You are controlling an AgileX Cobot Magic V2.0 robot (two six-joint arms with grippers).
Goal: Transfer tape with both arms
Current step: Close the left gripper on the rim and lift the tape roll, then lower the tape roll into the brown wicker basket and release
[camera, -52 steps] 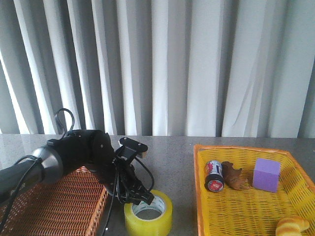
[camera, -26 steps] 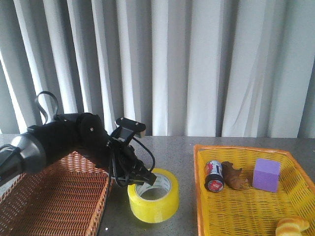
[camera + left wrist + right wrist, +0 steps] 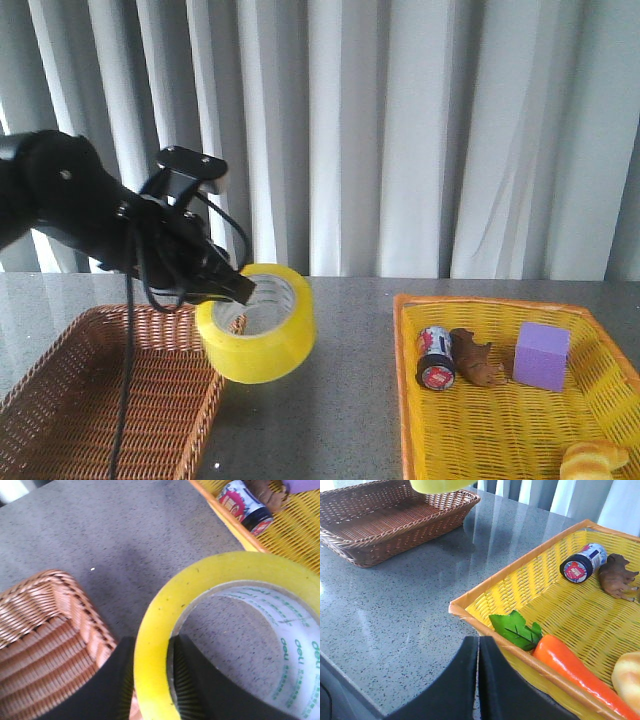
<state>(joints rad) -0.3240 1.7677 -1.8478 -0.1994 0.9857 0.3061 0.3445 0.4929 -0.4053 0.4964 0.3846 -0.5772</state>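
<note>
in the left claw [image 3: 236, 287]: the tape [image 3: 262, 328], airborne.

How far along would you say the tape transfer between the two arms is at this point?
Done: the left gripper has pinched the tape by its wall and holds it above the table. Left: the handover. The right gripper is shut, over the yellow basket's corner.

Yellow tape [image 3: 257, 325] with a white core printed in green. Black left fingers [image 3: 112, 685]. Brown wicker basket [image 3: 100, 400]; yellow mesh basket [image 3: 500, 420] rimmed in orange. Purple cube [image 3: 541, 355], red-topped can [image 3: 435, 358], orange carrot [image 3: 570, 665] with green leaves. Grey speckled table [image 3: 350, 400].
</note>
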